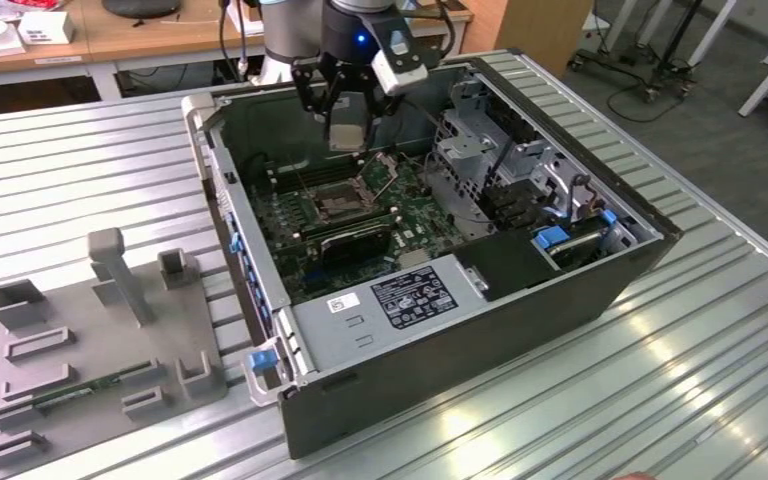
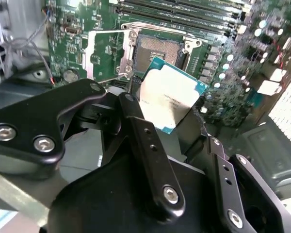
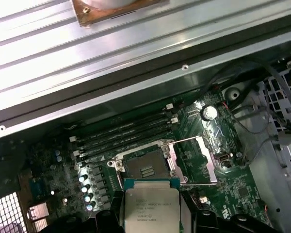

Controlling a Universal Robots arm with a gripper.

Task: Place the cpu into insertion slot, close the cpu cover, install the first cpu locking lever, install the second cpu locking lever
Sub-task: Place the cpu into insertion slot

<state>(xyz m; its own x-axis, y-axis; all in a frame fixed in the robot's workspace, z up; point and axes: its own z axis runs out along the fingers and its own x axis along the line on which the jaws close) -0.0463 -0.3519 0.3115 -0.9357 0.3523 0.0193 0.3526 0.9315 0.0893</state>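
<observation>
Jaws closed on the cpu (image 2: pixel 170 94): gripper (image 1: pixel 343 122) pinches it by two opposite edges, and the black fingers (image 2: pixel 148 141) flank it in the second wrist view. Chip is tilted, metal top facing that camera, teal edge showing at the corners.

Cpu is up in the air over the open computer case (image 1: pixel 491 330), clear of the board, not seated. In the exterior view it hangs above the motherboard, a bit beyond the insertion slot (image 1: pixel 335 205).

Socket is bare, with the contact field exposed in both wrist views (image 3: pixel 144 167). The cpu cover (image 3: pixel 198 160) is swung open and sits off to one side of the socket on its hinge; through its window you see green board. In the exterior view it stands up at an angle next to the socket, on the exterior view's right.

Black memory slots (image 3: pixel 123 133) run alongside the socket on the side away from the chip.

Case lies on its side on a ribbed metal table (image 1: pixel 77 170). A grey fixture tray (image 1: pixel 157 330) sits on the table at the exterior view's left, close beside the case.
</observation>
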